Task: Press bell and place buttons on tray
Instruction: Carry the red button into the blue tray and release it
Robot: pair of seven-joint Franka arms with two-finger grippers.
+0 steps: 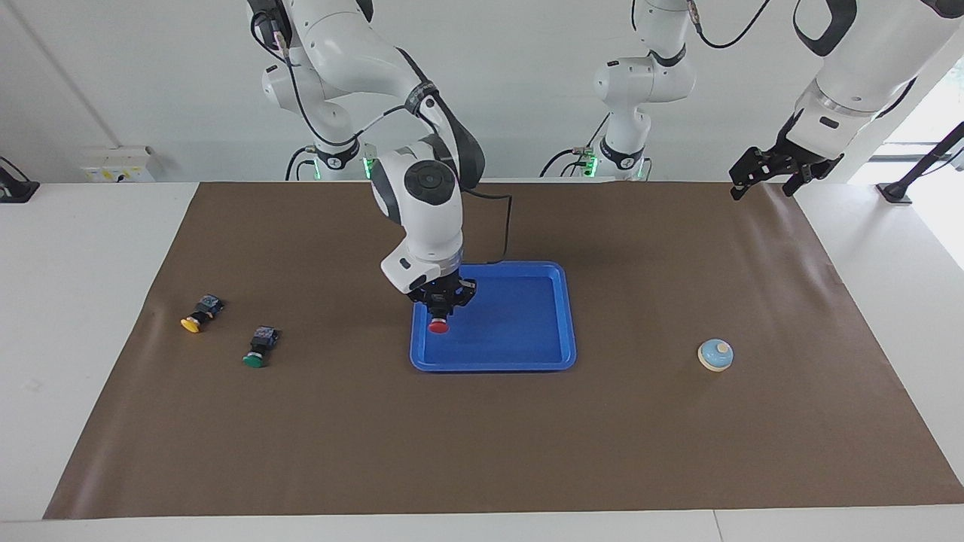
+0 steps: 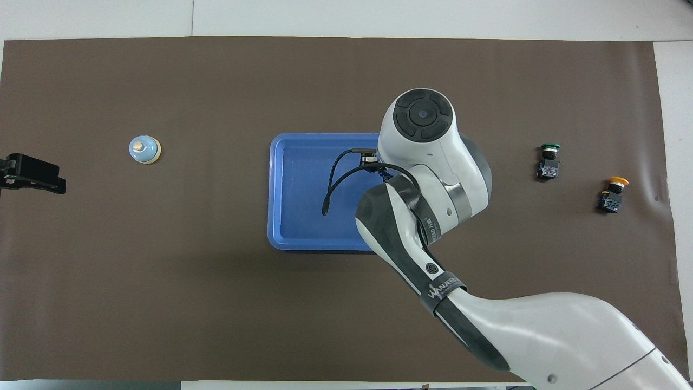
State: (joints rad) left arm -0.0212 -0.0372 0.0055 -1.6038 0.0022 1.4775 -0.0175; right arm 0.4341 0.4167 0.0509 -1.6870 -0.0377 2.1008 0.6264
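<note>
My right gripper (image 1: pixel 441 302) is shut on the red button (image 1: pixel 438 327), which hangs sideways over the blue tray (image 1: pixel 527 331) at its end toward the right arm. In the overhead view the right arm's wrist hides that button and part of the tray (image 2: pixel 295 189). The green button (image 1: pixel 257 352) (image 2: pixel 548 161) and the yellow button (image 1: pixel 197 316) (image 2: pixel 612 194) lie on the brown mat toward the right arm's end. The light-blue bell (image 1: pixel 715 354) (image 2: pixel 144 149) stands toward the left arm's end. My left gripper (image 1: pixel 762 187) (image 2: pixel 32 176) waits open, raised near the middle of the mat's edge at the left arm's end.
A brown mat (image 1: pixel 482 452) covers the table, with white table margin (image 1: pixel 83 301) around it. The left arm's base stands at the robots' edge. A black cable (image 2: pixel 330 184) loops from the right wrist over the tray.
</note>
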